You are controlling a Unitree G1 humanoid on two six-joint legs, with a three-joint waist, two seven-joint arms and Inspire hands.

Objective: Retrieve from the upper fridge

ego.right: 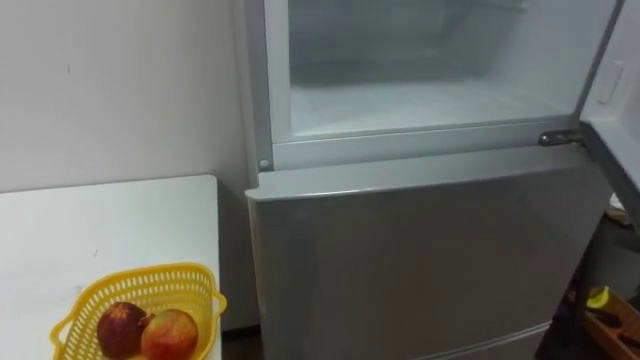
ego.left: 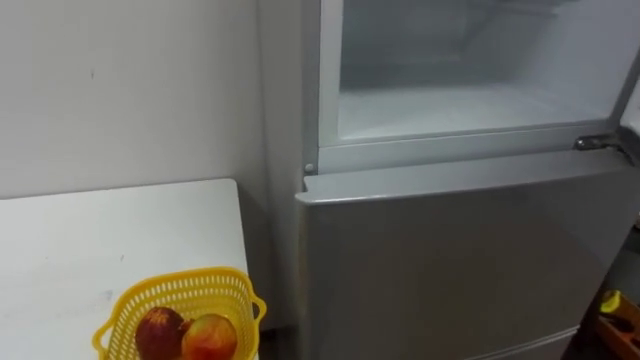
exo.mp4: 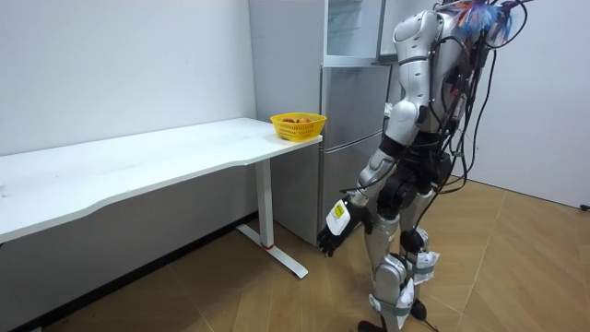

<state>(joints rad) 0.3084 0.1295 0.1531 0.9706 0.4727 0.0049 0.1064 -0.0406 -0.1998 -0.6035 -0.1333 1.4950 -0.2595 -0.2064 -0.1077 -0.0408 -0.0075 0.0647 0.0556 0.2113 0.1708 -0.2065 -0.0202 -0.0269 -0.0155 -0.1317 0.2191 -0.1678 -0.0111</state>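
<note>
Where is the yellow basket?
The basket sits on the table's near corner, lower left in the eye views, just left of the fridge, with fruit inside.

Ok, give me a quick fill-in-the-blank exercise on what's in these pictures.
1. The yellow plastic mesh basket sits on the white ___.
2. That basket holds ___ reddish round fruits.
3. The silver fridge's upper compartment stands ___.
Missing: table; two; open.

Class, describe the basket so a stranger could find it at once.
Left of the grey fridge stands a white table. At its end nearest the fridge sits a yellow basket, set apart by its openwork wall and the two reddish fruits inside.
</note>
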